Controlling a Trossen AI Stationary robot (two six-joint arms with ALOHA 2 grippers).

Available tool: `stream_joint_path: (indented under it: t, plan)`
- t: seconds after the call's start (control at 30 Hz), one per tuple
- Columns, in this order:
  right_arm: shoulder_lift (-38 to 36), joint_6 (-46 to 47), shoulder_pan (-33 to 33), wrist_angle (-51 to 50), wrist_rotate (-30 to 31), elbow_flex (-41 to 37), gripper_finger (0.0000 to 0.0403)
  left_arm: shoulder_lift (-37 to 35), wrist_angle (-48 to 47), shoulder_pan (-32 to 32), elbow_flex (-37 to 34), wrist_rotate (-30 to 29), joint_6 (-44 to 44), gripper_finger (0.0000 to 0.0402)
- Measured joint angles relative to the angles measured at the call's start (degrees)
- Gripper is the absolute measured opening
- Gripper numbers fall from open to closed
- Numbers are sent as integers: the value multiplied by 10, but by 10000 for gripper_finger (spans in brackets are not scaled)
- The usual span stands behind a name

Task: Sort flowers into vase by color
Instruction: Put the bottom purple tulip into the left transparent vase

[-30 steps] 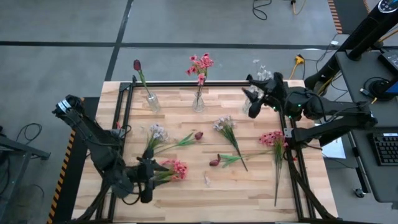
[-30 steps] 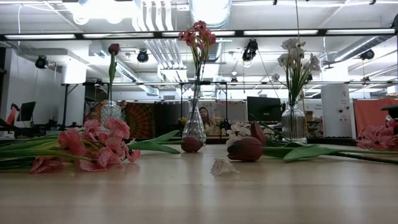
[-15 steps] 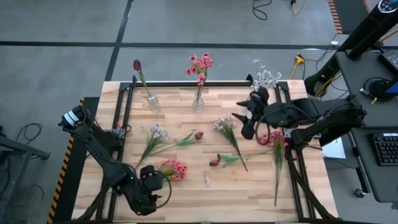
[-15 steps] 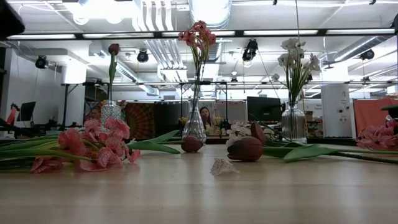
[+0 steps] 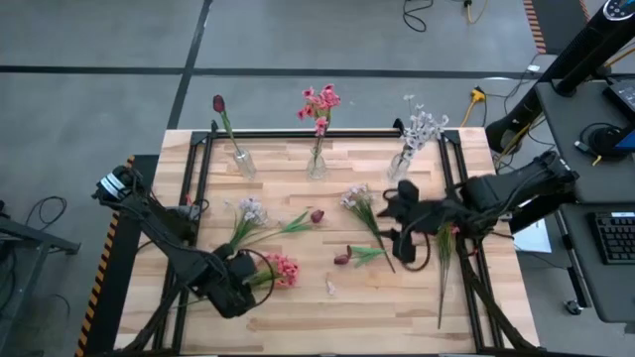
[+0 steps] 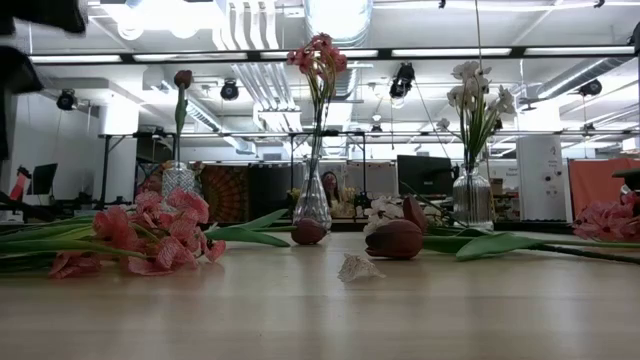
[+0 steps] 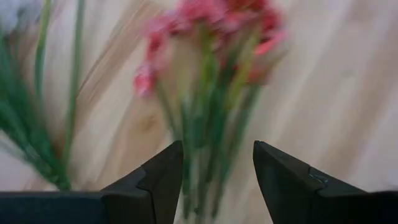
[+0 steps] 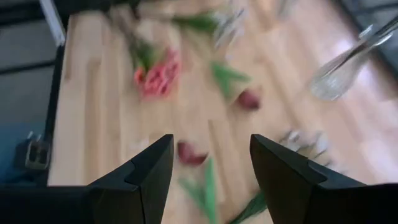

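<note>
Left pincer [image 7: 214, 180]: fingers parted, nothing between the pads. I hang low over the near-left part of the wooden table [image 5: 298, 307]. Directly ahead of my fingertips lies a pink clustered bloom [image 7: 211, 37], its green stems running toward and between my two fingers; contact cannot be told from the wrist view. From above, the same pink bloom [image 5: 281, 269] sits just beside me on the boards. A white-lavender spray [image 5: 248, 213] lies a little beyond it, farther from my base.

Right pincer [image 8: 211, 180]: also parted and empty. I hover above the table's right-centre. Below and ahead of my fingertips: a dark red tulip bud [image 8: 189, 153], a second bud [image 8: 249, 98] past it, and the left side's pink bloom blurred farther off. In the high view another white-lavender spray [image 5: 359, 201] lies just off my fingers, and a pink bloom [image 5: 437, 220] on a long stem lies partly under my arm.

Far edge, well away from both pincers: three glass vases. One holds a red tulip [image 5: 218, 104], the middle one pink blooms [image 5: 320, 101], the third white blossoms [image 5: 422, 124].
</note>
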Motion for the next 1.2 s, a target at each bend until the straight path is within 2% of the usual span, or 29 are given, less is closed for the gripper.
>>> stream_joint_path:
  t: [0.17,0.4,0.63,0.8,0.97,1.2]
  plan:
    - [31,9,14,0,0,-14,206,1,-1,30,-28,42,-10,178]
    - [84,19,14,9,-11,-15,206,1,-43,34,-27,37,-16,178]
    - [119,83,16,-2,-54,-15,206,1,-82,34,-27,22,-34,178]
    - [136,124,18,-13,-56,-27,216,1,-80,34,-27,17,-33,178]
    - [153,139,17,-6,-42,-50,251,1,-55,35,-27,-28,15,178]
    - [192,39,16,4,-39,-89,275,1,-8,46,-27,-48,118,178]
